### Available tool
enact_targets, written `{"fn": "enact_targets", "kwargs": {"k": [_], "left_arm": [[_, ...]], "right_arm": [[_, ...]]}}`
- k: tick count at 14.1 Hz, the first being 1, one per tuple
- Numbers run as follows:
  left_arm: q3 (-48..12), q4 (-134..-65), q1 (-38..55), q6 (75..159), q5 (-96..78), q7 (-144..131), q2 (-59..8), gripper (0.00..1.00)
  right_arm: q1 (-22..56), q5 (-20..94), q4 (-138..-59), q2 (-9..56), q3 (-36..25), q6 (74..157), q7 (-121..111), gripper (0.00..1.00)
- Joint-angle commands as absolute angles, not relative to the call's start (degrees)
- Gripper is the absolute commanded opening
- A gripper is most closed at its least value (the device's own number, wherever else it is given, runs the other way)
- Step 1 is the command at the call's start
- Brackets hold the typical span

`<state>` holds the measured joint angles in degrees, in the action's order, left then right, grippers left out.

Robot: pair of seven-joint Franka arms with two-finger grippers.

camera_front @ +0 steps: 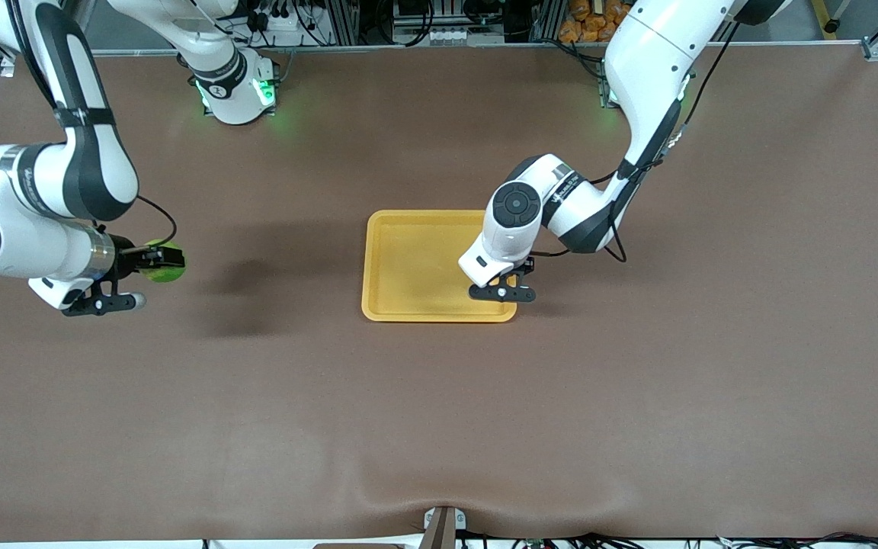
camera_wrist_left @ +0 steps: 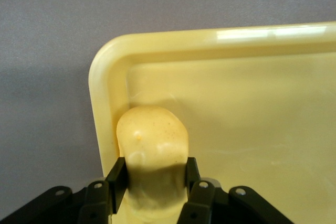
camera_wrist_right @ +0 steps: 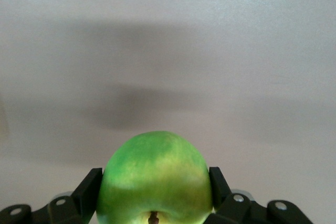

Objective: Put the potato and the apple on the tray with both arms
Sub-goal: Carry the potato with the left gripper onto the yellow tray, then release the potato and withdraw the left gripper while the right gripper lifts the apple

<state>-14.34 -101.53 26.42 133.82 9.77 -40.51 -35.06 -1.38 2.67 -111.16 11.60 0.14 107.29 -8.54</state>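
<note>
The left gripper point(camera_front: 514, 284) hangs low over the tray point(camera_front: 408, 259), at the tray's corner nearest the front camera on the left arm's end. Its fingers point(camera_wrist_left: 116, 177) clamp the potato point(camera_wrist_left: 152, 153) from both sides. In the left wrist view the potato sits just inside the rounded corner point(camera_wrist_left: 102, 64) of the tray, close against the raised rim point(camera_wrist_left: 100, 124) on one side, with the rim's other run a little way off its tip. Whether the potato touches the tray floor I cannot tell. Away from that corner the tray floor point(camera_wrist_left: 252, 129) lies bare and flat out to the opposite rim, so most of the tray's room is open beside the gripper. Outside the rim only the brown table cover point(camera_front: 637, 366) shows.

The right gripper point(camera_front: 151, 261) is held up over the table toward the right arm's end, well apart from the tray. Its fingers point(camera_wrist_right: 88, 190) are closed on the apple point(camera_wrist_right: 155, 179), one on each flank, with the dark stem dimple point(camera_wrist_right: 153, 215) facing the wrist camera. Under it the table cover is plain, carrying only the soft shadow point(camera_front: 245, 278) of arm and fruit. Between this gripper and the nearest tray edge point(camera_front: 367, 259) runs an open stretch of table cover.
</note>
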Motion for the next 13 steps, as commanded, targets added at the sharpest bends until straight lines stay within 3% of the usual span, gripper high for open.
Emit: {"fn": "enact_targets", "kwargs": {"k": [1, 8, 13], "left_arm": [[-13.80, -100.02, 27.16, 132.71, 11.25, -42.71, -36.03, 1.00], [-13.71, -99.41, 25.50, 131.23, 11.78, -42.10, -32.27, 1.00], [-14.15, -90.29, 19.26, 116.05, 11.60, -38.25, -28.66, 1.00]], "right_arm": [[0.26, 4.83, -110.22, 9.50, 0.00, 103.64, -8.18, 0.00], [6.75, 5.71, -110.21, 7.91, 0.00, 102.39, -0.82, 0.00], [12.47, 5.80, -110.13, 8.44, 0.00, 103.71, 8.07, 0.00]]}}
